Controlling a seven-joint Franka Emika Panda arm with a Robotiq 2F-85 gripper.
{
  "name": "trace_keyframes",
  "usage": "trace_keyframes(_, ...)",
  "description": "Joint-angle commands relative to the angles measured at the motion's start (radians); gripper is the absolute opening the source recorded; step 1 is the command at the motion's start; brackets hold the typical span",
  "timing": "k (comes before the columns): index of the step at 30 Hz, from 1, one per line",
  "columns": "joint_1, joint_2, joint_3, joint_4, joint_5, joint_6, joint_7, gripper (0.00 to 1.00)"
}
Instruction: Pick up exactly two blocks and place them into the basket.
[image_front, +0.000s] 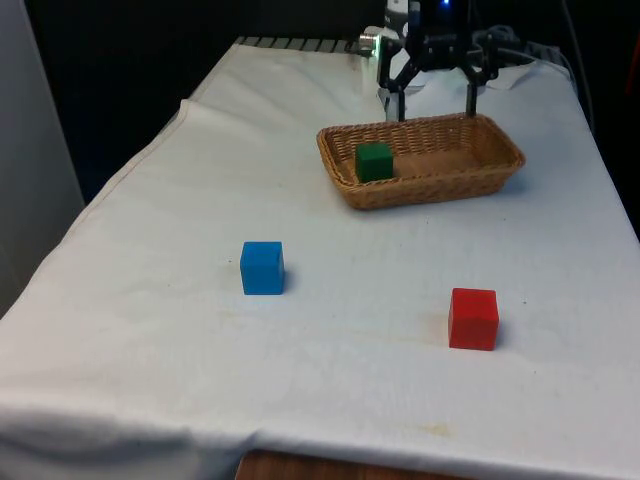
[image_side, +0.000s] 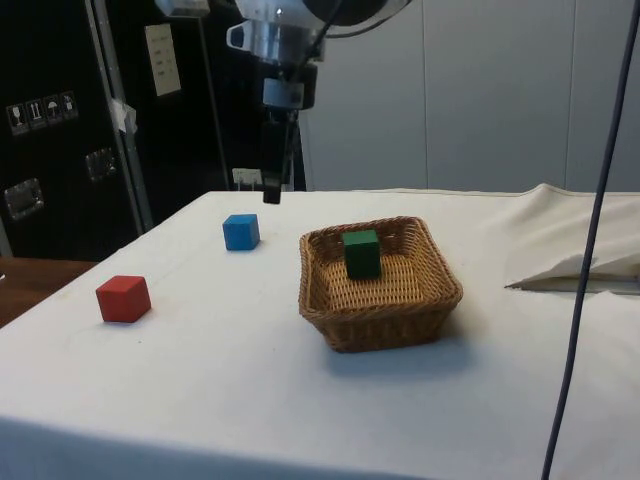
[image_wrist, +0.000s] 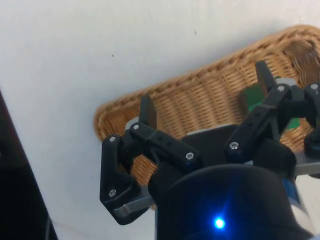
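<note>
Basket (image_front: 500, 163) of woven wicker sits on the cloth (image_front: 200, 200) directly below the pincer (image_front: 435, 105), which hangs above its near rim with both fingers spread wide and nothing between them. One block lies inside: a green block (image_front: 374, 161), resting at the end of the basket toward the front view's left, below the pincer and slightly farther from the camera than the fingertips. In the side view the pincer (image_side: 272, 192) hovers clear of the basket (image_side: 430, 300), and the green block (image_side: 361, 252) stands against the basket's far inner wall. In the wrist view the fingers (image_wrist: 148, 112) frame the basket (image_wrist: 200, 105), and the green block (image_wrist: 255, 97) peeks out just behind one of them.

Two blocks lie outside on the cloth, well apart from the pincer and from each other. A blue block (image_front: 262, 267) sits in front of the basket toward the front view's left; a red block (image_front: 473, 318) sits farther forward still, roughly in line with the pincer's right-hand finger as the front view shows it.

Count: one basket, three blocks, one each of green, blue and red.
</note>
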Motion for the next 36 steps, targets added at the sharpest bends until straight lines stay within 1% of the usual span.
trace_keyframes(1, 0.003, 0.009, 0.007, 0.018, 0.022, -0.011, -0.006, 1.0)
trace_keyframes(7, 0.002, 0.052, 0.026, 0.08, 0.056, -0.023, -0.009, 1.0)
trace_keyframes(8, 0.001, 0.046, 0.021, 0.071, 0.036, -0.014, -0.001, 1.0)
trace_keyframes(9, 0.002, 0.059, 0.029, 0.089, 0.06, -0.024, -0.01, 1.0)
trace_keyframes(12, 0.001, 0.091, 0.039, 0.132, 0.07, -0.036, -0.007, 1.0)
trace_keyframes(15, 0.003, 0.122, 0.044, 0.171, 0.069, -0.044, 0.002, 1.0)
trace_keyframes(16, 0.001, 0.127, 0.043, 0.177, 0.059, -0.041, 0.005, 1.0)
trace_keyframes(18, 0.002, 0.151, 0.05, 0.209, 0.067, -0.054, 0.009, 1.0)
trace_keyframes(19, 0.002, 0.151, 0.05, 0.209, 0.067, -0.054, 0.009, 1.0)
trace_keyframes(20, 0.001, 0.171, 0.053, 0.234, 0.066, -0.059, 0.012, 1.0)
trace_keyframes(24, 0.001, 0.209, 0.054, 0.287, 0.065, -0.069, 0.017, 1.0)
trace_keyframes(25, 0.001, 0.199, 0.051, 0.271, 0.059, -0.057, 0.015, 1.0)
trace_keyframes(27, 0.001, 0.233, 0.055, 0.326, 0.064, -0.079, 0.02, 1.0)
trace_keyframes(32, 0.001, 0.278, 0.057, 0.394, 0.065, -0.099, 0.024, 1.0)
trace_keyframes(33, 0.001, 0.297, 0.059, 0.421, 0.066, -0.104, 0.026, 1.0)
trace_keyframes(34, 0.0, 0.305, 0.06, 0.434, 0.067, -0.106, 0.027, 1.0)
trace_keyframes(35, 0.002, 0.287, 0.055, 0.407, 0.059, -0.094, 0.025, 1.0)
trace_keyframes(36, 0.0, 0.305, 0.06, 0.434, 0.067, -0.106, 0.027, 1.0)
